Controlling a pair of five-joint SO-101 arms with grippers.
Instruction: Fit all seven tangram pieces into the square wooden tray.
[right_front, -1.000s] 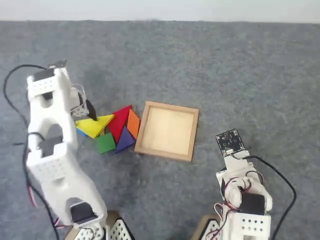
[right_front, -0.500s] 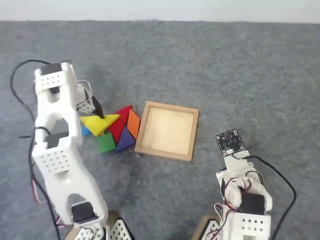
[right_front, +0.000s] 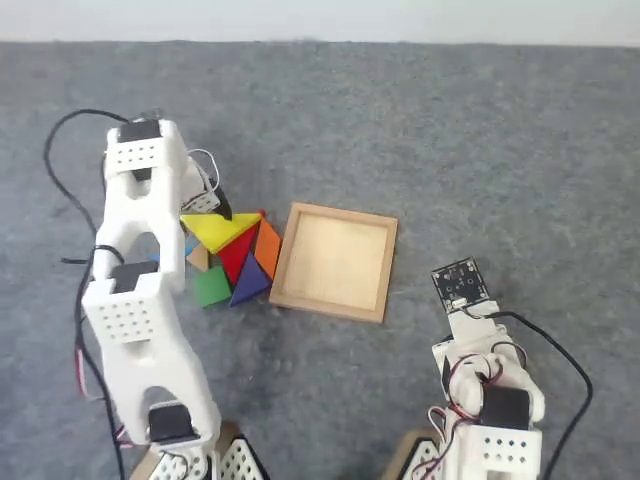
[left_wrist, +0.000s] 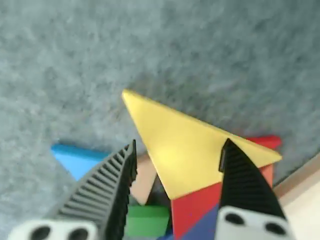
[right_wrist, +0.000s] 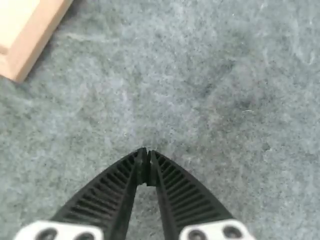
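**1. Left claw** (right_front: 216, 206). Upper left of centre in the high view, over the cluster of pieces. The jaws stand about half open, one toothed finger over the top of the yellow wooden triangle (left_wrist: 182, 145), the other clear of its edge. This doesn't look like a carrying hold: the triangle rides above its neighbours and overlaps them, but it is still in the cluster left of the tray.

**2. Square wooden tray** (right_front: 281, 262). Centre of the high view, flat on the grey felt-like tabletop (right_front: 450, 130), just right of the cluster. Its raised rim touches, or nearly touches, the nearest pieces. No piece is fitted yet, so the task appears to be at its first placement.

**3. Loose pieces.** All are left of the tray and packed edge to edge, probably to keep them within the left arm's reach.
- Red triangle (right_front: 240, 252), partly under the yellow one.
- Orange piece (right_front: 266, 245), against the tray's left rim.
- Dark blue triangle (right_front: 248, 284), below the red.
- Green square (right_front: 210, 288), at the cluster's lower left.
- Tan piece (left_wrist: 147, 177) and light blue piece (left_wrist: 75, 157), lying beneath the claw.

**4. Right claw** (right_wrist: 148, 154). Lower right of the high view, near the tray's lower right corner. Its jaws are pressed together with nothing between them, above bare tabletop. Judged to be parked out of the way.
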